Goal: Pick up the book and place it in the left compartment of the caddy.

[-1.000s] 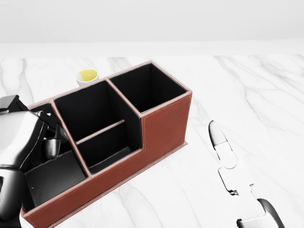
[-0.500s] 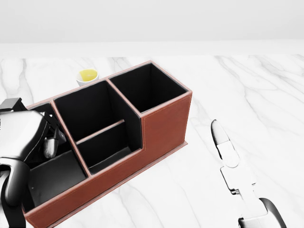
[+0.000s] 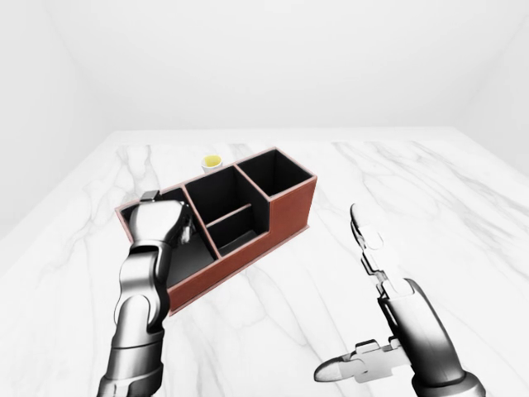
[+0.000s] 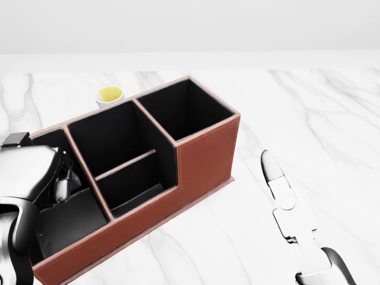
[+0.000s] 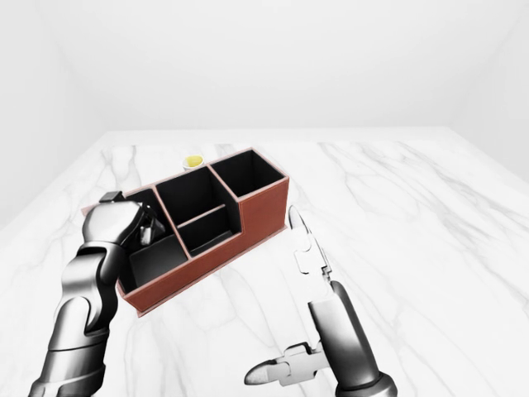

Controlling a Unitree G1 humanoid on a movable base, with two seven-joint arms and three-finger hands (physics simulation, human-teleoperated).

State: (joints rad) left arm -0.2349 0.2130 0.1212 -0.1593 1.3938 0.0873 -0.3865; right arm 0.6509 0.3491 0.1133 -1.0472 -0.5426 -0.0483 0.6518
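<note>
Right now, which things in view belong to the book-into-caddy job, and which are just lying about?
Job:
caddy
left hand, over the caddy's left compartment
book: not clearly visible

Lying about:
small cup with yellow contents, beyond the caddy
right hand, open over the marble table, idle

Left arm rises from the bottom left of the left-eye view, forearm nearly upright, wrist bent; left hand (image 3: 157, 225) is curled, fingers (image 4: 62, 185) tucked under the palm, grasp not discernible. Right hand (image 3: 376, 269) is spread flat, fingers straight toward the view's top, thumb (image 3: 351, 366) extended to the left.
</note>
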